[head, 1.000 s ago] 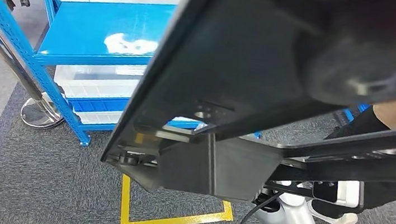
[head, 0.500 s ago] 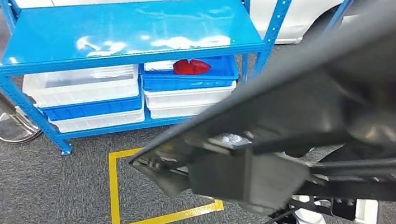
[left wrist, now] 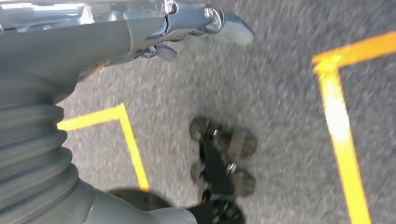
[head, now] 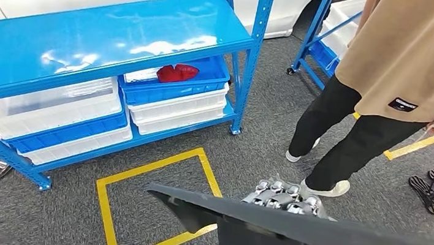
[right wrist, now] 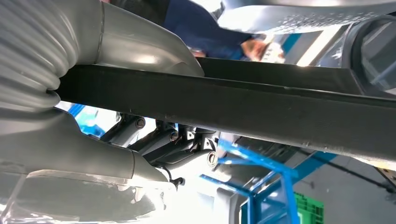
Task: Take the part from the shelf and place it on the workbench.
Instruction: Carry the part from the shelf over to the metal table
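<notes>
Right hand (right wrist: 88, 116) was wrapped around a long black part (head: 324, 239), thumb on one face and fingers on the other in the right wrist view; in the head view the part ran flat across the near edge of frame, its pointed end over the taped yellow square (head: 150, 198) on the carpet. Silver knuckles (head: 283, 195) showed just above the part's edge. Left hand (left wrist: 187, 23) hung over the carpet with nothing in it, fully open. Person in tan top and black trousers (head: 363, 114) stood near, beside the part's far side. Farther off, blue shelf (head: 108, 30) with white and blue bins, red item (head: 177, 73) in one bin. Workbench not seen. Risks, judged: one-handed hold on a long part could let it tip or slip; its swinging end could hit the person or shelf post during a turn.
</notes>
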Action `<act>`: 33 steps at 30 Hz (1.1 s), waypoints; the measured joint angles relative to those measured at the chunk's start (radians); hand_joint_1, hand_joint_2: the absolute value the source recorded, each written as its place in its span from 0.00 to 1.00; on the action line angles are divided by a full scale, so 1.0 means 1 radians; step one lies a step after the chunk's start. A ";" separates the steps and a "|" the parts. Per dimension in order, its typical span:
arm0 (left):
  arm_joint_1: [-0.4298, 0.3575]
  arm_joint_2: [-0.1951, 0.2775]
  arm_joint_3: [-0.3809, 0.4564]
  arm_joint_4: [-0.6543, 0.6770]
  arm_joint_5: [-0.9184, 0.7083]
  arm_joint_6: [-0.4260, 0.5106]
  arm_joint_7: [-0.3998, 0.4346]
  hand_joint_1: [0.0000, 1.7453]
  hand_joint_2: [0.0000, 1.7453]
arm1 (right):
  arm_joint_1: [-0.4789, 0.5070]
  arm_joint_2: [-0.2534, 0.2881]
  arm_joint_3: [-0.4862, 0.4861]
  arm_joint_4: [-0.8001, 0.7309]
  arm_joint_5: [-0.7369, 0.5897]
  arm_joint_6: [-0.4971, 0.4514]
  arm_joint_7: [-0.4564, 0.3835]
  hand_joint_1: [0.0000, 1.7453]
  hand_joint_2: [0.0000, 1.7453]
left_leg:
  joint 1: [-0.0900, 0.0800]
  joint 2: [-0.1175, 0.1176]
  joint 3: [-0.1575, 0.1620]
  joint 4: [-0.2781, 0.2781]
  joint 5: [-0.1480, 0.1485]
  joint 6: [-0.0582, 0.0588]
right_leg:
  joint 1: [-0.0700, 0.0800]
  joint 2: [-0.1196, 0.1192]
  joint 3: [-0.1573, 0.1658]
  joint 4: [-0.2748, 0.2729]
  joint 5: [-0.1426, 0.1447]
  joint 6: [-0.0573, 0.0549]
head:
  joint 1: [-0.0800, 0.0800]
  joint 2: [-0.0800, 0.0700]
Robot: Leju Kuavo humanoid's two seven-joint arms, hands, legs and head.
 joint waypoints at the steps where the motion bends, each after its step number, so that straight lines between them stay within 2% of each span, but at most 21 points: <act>1: -0.002 0.003 -0.003 0.000 -0.002 0.000 -0.001 0.00 1.00 | 0.002 0.000 -0.008 -0.001 -0.001 0.000 0.000 1.00 1.00 | 0.002 0.012 0.002 -0.005 0.003 0.005 | 0.001 -0.025 -0.016 0.035 -0.022 0.004 | 0.006 0.000; 3: -0.002 0.006 -0.007 0.000 -0.005 0.001 -0.004 0.00 1.00 | 0.005 0.000 -0.020 0.000 -0.002 0.007 0.000 1.00 1.00 | 0.000 0.037 0.002 -0.006 0.005 0.011 | -0.005 -0.075 -0.073 0.157 -0.085 0.011 | 0.018 0.000; 4: -0.001 0.007 -0.009 0.000 -0.006 0.001 -0.005 0.00 1.00 | 0.007 0.001 -0.026 0.002 -0.003 0.012 0.000 1.00 1.00 | -0.002 0.050 0.001 -0.004 0.004 0.011 | -0.009 -0.084 -0.102 0.217 -0.108 0.015 | 0.019 0.000; 5: 0.000 0.007 -0.011 0.000 -0.008 0.001 -0.007 0.00 1.00 | 0.008 0.001 -0.031 0.006 -0.004 0.018 0.000 1.00 1.00 | -0.003 0.063 0.000 -0.003 0.003 0.011 | -0.012 -0.090 -0.118 0.252 -0.114 0.018 | 0.020 0.000; 6: 0.000 0.007 -0.013 0.000 -0.010 0.001 -0.008 0.00 1.00 | 0.007 0.002 -0.035 0.010 -0.004 0.023 0.001 1.00 1.00 | -0.003 0.075 0.000 -0.002 0.001 0.009 | -0.015 -0.095 -0.114 0.246 -0.102 0.020 | 0.020 0.000; 8: -0.003 0.007 -0.015 0.000 -0.013 -0.001 -0.010 0.00 1.00 | -0.004 0.003 -0.040 0.023 -0.006 0.031 0.002 1.00 1.00 | -0.004 0.097 0.001 0.002 -0.002 0.003 | -0.018 -0.119 -0.048 0.127 -0.045 0.020 | 0.024 0.000; 10: -0.005 0.006 -0.016 0.000 -0.015 -0.003 -0.010 0.00 1.00 | -0.028 0.006 -0.042 0.042 -0.010 0.037 0.004 1.00 1.00 | -0.008 0.115 0.003 0.005 -0.007 -0.006 | -0.012 -0.155 0.015 0.012 -0.011 0.010 | 0.027 0.000; 11: -0.006 0.006 -0.017 0.000 -0.014 -0.003 -0.009 0.00 1.00 | -0.042 0.008 -0.042 0.055 -0.014 0.041 0.006 1.00 1.00 | -0.010 0.122 0.004 0.006 -0.009 -0.012 | -0.009 -0.164 0.025 -0.010 -0.008 0.003 | 0.029 0.000; 13: -0.007 0.005 -0.016 0.000 -0.008 -0.002 -0.007 0.00 1.00 | -0.072 0.010 -0.041 0.086 -0.024 0.053 0.013 1.00 1.00 | -0.010 0.139 0.008 0.004 -0.009 -0.025 | -0.004 -0.149 0.021 -0.014 -0.005 -0.010 | 0.029 0.000; 15: -0.010 0.002 -0.016 0.000 0.002 -0.003 -0.008 0.00 1.00 | -0.103 0.011 -0.036 0.118 -0.037 0.062 0.021 1.00 1.00 | -0.006 0.125 0.006 0.017 -0.023 -0.036 | -0.008 -0.129 0.021 -0.022 0.002 -0.022 | 0.028 0.000; 17: -0.009 -0.002 -0.015 0.001 0.006 -0.006 -0.012 0.00 1.00 | -0.132 0.016 -0.027 0.146 -0.046 0.068 0.026 1.00 1.00 | -0.001 0.078 -0.031 0.102 -0.077 -0.043 | -0.011 -0.111 0.022 -0.028 0.008 -0.032 | 0.026 0.000; 19: -0.004 -0.007 -0.015 0.001 0.009 -0.009 -0.018 0.00 1.00 | -0.148 0.020 -0.016 0.173 -0.051 0.075 0.028 1.00 1.00 | -0.001 0.049 -0.097 0.241 -0.138 -0.045 | -0.008 -0.091 0.020 -0.027 0.010 -0.037 | 0.023 0.000; 20: -0.001 -0.010 -0.014 0.002 0.011 -0.011 -0.020 0.00 1.00 | -0.150 0.021 -0.010 0.184 -0.052 0.078 0.030 1.00 1.00 | -0.001 0.045 -0.121 0.288 -0.149 -0.045 | -0.006 -0.079 0.019 -0.027 0.010 -0.037 | 0.022 0.000; 21: 0.001 -0.013 -0.014 0.002 0.012 -0.014 -0.022 0.00 1.00 | -0.152 0.021 -0.006 0.194 -0.053 0.081 0.032 1.00 1.00 | -0.001 0.043 -0.130 0.299 -0.140 -0.044 | -0.004 -0.067 0.019 -0.026 0.011 -0.038 | 0.022 0.000; 22: 0.002 -0.016 -0.014 0.002 0.012 -0.017 -0.023 0.00 1.00 | -0.153 0.021 -0.001 0.201 -0.054 0.083 0.034 1.00 1.00 | -0.001 0.041 -0.118 0.268 -0.111 -0.041 | -0.003 -0.055 0.020 -0.025 0.011 -0.038 | 0.022 0.000; 23: 0.002 -0.020 -0.014 0.002 0.012 -0.020 -0.024 0.00 1.00 | -0.155 0.021 0.003 0.206 -0.056 0.086 0.036 1.00 1.00 | -0.001 0.032 -0.091 0.203 -0.070 -0.037 | -0.003 -0.043 0.020 -0.023 0.010 -0.037 | 0.022 0.000; 25: 0.002 -0.026 -0.014 0.003 0.009 -0.021 -0.023 0.00 1.00 | -0.160 0.020 0.010 0.212 -0.062 0.091 0.042 1.00 1.00 | 0.001 -0.009 -0.033 0.069 -0.014 -0.028 | -0.002 -0.020 0.018 -0.018 0.010 -0.032 | 0.023 0.000; 27: 0.003 -0.034 -0.014 0.003 0.006 -0.020 -0.020 0.00 1.00 | -0.163 0.020 0.016 0.218 -0.068 0.097 0.051 1.00 1.00 | -0.002 -0.032 -0.013 0.018 -0.005 -0.022 | -0.005 0.000 0.010 -0.016 0.013 -0.020 | 0.022 0.000; 29: 0.001 -0.042 -0.014 0.004 0.004 -0.020 -0.018 0.00 1.00 | -0.165 0.019 0.020 0.224 -0.073 0.099 0.056 1.00 1.00 | -0.002 -0.014 -0.009 0.010 -0.002 -0.013 | -0.009 0.016 0.004 -0.017 0.017 -0.007 | 0.022 0.000; 31: -0.001 -0.049 -0.015 0.005 0.001 -0.020 -0.018 0.00 1.00 | -0.168 0.017 0.024 0.230 -0.076 0.100 0.057 1.00 1.00 | 0.001 0.009 -0.004 -0.001 0.006 0.001 | -0.007 -0.013 -0.013 0.015 -0.005 0.002 | 0.025 0.000; 33: -0.001 -0.052 -0.015 0.005 0.000 -0.020 -0.018 0.00 1.00 | -0.171 0.015 0.029 0.238 -0.077 0.099 0.057 1.00 1.00 | 0.000 0.034 -0.002 -0.006 0.008 0.009 | -0.006 -0.067 -0.065 0.124 -0.066 0.007 | 0.030 0.000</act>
